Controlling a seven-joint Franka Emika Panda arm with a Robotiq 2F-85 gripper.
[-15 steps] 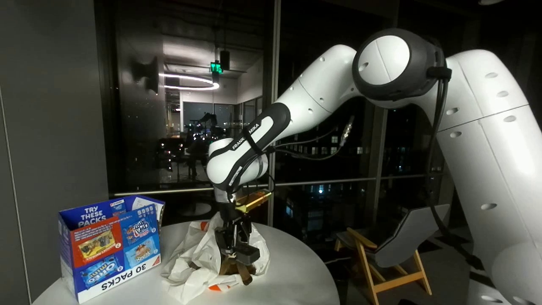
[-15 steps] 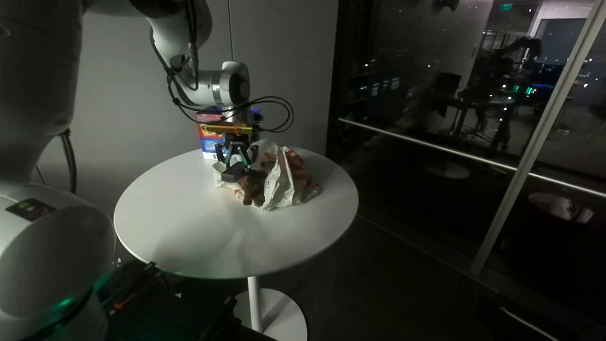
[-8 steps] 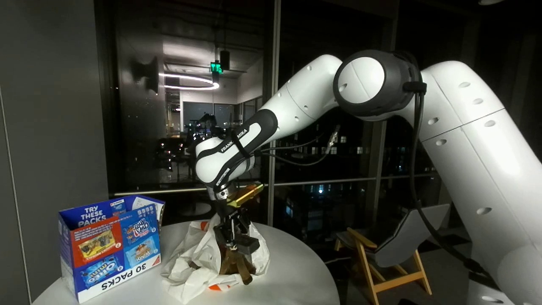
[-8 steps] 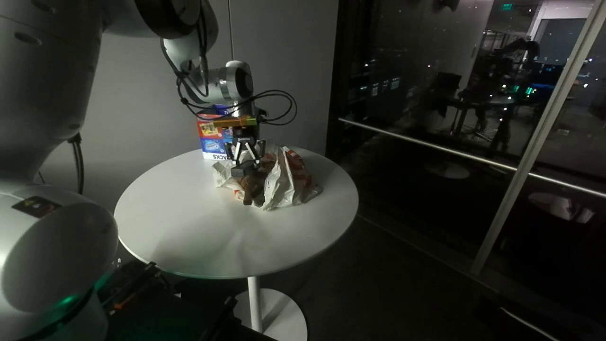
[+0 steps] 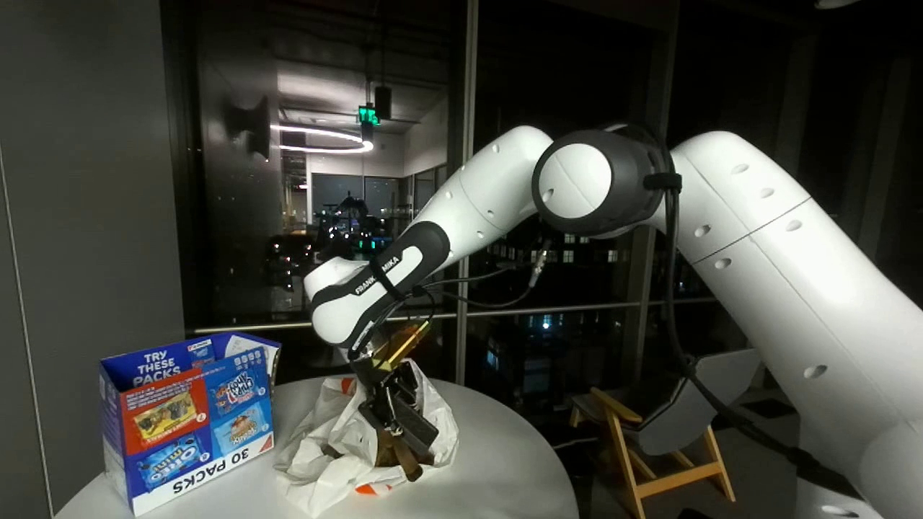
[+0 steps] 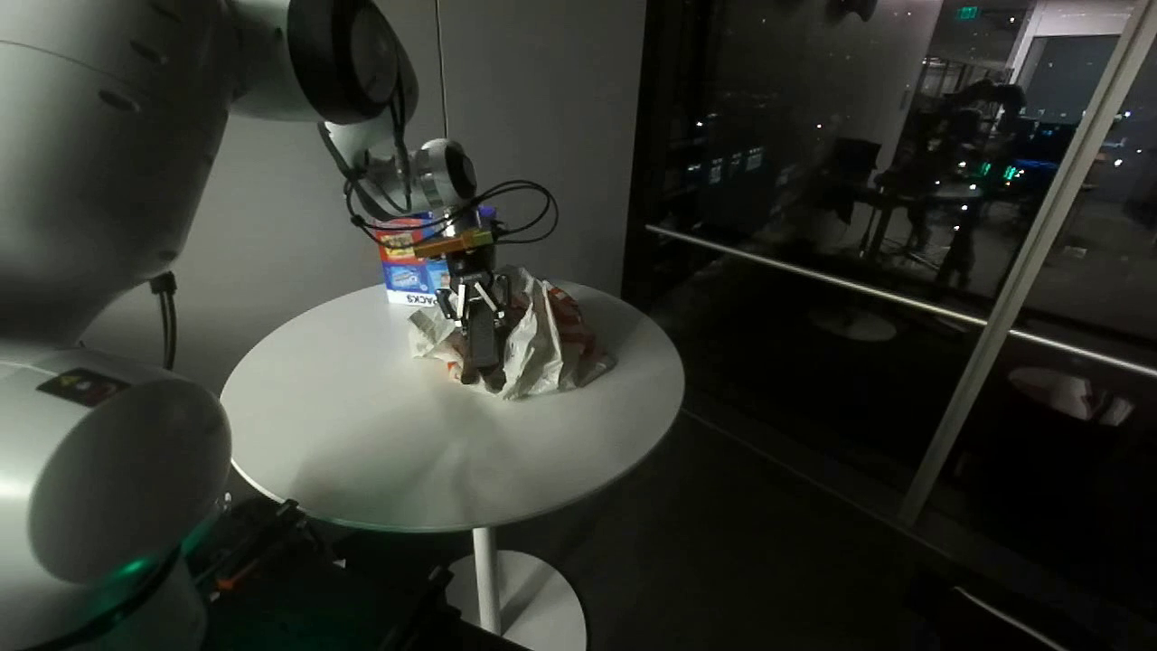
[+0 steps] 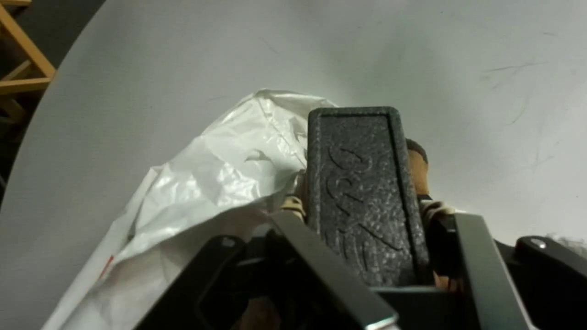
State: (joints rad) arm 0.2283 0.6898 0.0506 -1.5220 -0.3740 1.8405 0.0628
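Block (image 7: 357, 156): tipped downward since earlier, pinched by gripper (image 7: 362, 208).
Bag (image 5: 321, 461): laid crumpled on table (image 5: 505, 461).
Box (image 5: 191, 425): stood near bag.

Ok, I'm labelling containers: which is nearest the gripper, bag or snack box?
The crumpled white bag, right by the gripper and the dark block it holds; the blue-and-red snack box stands farther off.
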